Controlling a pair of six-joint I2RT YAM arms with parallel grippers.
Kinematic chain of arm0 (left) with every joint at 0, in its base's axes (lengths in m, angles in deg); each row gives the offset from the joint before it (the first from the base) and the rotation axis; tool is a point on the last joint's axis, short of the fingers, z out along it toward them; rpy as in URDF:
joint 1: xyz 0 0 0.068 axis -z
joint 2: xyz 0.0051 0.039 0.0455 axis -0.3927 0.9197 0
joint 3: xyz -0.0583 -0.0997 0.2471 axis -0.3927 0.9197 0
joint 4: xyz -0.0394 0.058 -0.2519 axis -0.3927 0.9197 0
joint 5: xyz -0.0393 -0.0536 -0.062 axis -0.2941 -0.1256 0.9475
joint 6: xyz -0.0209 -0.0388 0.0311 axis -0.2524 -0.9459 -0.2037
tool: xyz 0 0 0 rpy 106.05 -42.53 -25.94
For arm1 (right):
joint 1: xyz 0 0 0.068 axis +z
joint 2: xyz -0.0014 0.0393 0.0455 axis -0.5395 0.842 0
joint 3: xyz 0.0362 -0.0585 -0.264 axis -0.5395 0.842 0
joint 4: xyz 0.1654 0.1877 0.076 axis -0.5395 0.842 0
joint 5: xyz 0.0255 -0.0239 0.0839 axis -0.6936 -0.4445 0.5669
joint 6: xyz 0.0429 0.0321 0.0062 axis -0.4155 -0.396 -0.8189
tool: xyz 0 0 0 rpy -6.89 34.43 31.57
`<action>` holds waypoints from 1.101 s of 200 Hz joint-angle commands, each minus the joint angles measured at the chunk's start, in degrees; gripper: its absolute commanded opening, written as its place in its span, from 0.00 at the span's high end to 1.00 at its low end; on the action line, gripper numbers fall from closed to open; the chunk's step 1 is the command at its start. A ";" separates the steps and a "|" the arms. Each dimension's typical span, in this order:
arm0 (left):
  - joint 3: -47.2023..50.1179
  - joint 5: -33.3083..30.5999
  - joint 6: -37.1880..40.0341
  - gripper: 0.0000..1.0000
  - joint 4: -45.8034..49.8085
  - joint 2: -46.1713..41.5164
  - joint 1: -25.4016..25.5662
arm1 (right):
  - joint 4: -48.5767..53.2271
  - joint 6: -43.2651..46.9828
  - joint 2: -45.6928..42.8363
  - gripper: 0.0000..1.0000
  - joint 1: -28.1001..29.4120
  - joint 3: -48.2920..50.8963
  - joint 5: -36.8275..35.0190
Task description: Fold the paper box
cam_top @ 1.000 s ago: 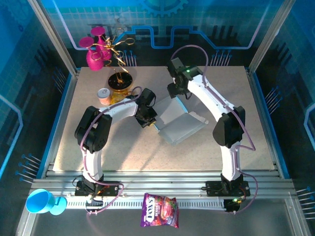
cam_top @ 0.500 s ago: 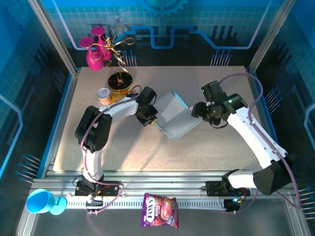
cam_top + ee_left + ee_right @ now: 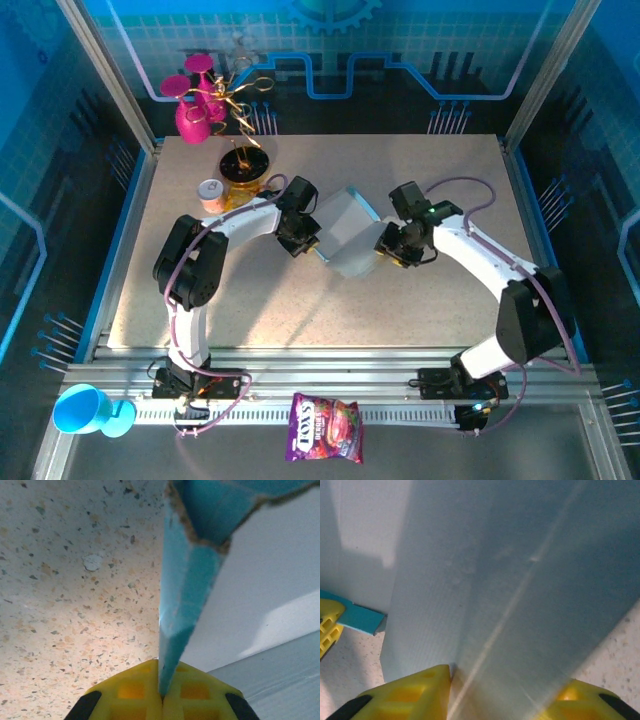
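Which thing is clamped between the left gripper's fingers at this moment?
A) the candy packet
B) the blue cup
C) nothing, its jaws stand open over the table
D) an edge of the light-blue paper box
D: in the left wrist view a blue cardboard edge of the paper box runs straight down into the seam where the left gripper has its yellow fingers pressed together.

Speckled beige table (image 3: 250,295) enclosed by blue-lit patterned walls (image 3: 450,45).
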 commanded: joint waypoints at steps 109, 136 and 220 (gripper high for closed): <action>0.01 19.45 -11.19 0.27 -5.75 -15.13 1.01 | 19.63 44.78 16.30 1.00 -1.97 -34.86 -21.42; -1.82 19.57 -12.93 0.30 -7.44 -16.38 0.17 | 18.58 52.37 17.01 1.00 -0.31 -37.02 -25.66; -5.68 11.01 -0.89 0.41 1.34 -17.56 -13.87 | -3.52 81.07 15.19 1.00 10.34 -23.78 -26.91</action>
